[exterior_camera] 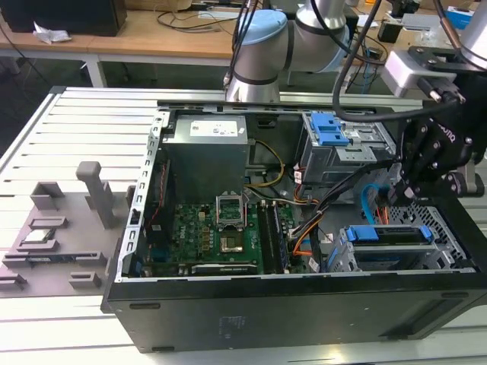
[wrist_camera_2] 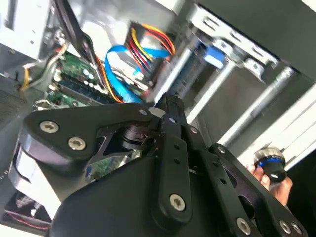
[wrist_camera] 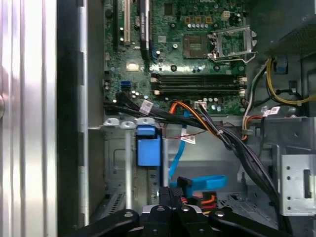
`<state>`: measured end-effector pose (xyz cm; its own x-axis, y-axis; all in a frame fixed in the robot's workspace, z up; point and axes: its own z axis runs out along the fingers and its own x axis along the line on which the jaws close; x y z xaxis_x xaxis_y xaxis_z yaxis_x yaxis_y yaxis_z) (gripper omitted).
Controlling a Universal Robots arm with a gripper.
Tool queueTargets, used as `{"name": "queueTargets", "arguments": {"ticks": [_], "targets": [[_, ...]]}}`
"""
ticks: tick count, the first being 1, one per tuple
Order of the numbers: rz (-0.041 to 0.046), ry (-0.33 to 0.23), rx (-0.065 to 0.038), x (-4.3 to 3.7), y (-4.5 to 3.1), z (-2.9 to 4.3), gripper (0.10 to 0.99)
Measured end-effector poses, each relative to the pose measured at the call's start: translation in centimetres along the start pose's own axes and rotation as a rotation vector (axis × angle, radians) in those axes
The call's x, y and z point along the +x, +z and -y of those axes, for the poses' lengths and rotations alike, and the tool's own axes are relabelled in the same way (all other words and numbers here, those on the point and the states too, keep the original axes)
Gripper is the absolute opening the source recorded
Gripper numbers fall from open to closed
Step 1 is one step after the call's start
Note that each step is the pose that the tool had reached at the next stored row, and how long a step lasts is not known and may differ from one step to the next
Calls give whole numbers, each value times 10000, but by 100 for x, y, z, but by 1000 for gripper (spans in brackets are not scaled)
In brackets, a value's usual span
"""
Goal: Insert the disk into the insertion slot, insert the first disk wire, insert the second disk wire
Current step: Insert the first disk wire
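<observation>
Jointed arm [exterior_camera: 262, 42] bent over, end effector [exterior_camera: 402, 186] pointing downward, fingers [wrist_camera_2: 173, 133] pressed together

A black computer case [exterior_camera: 289, 304] lies open on a slatted metal desk [exterior_camera: 84, 122], and the tool [exterior_camera: 397, 199] hangs inside one end of it. Near the tool stands a taller grey cage [exterior_camera: 354, 152] with a blue latch [exterior_camera: 329, 129] on top. A green motherboard [exterior_camera: 221, 236] lies well apart from the tool, with a grey power supply [exterior_camera: 209, 152] beside it. In the first wrist view, a bundle of black cables [wrist_camera: 237, 143] runs past the tool and a blue flat cable [wrist_camera: 205, 181] lies just beside its tip. Red, orange and yellow wires [wrist_camera_2: 148, 39] sit close ahead of it in the second wrist view. A grey fixture plate [exterior_camera: 61, 228] rests outside the case, far from the tool.
</observation>
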<state>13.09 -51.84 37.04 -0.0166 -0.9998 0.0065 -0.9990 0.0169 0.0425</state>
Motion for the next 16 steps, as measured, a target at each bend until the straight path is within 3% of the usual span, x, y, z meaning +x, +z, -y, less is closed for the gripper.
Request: {"name": "queueTargets", "arguments": {"ticks": [3, 7, 11, 13, 14, 15, 16], "targets": [[0, -1, -1, -94, 11, 56, 106], [-26, 1, -1, -150, 10, 106, 106], [-29, 1, -1, -152, 9, 112, 114], [-29, 1, -1, -152, 9, 113, 239], [-29, 1, -1, -152, 9, 113, 239], [-45, 2, 0, -152, 15, 113, 239], [-116, 5, 0, -156, 34, 115, 239]]}}
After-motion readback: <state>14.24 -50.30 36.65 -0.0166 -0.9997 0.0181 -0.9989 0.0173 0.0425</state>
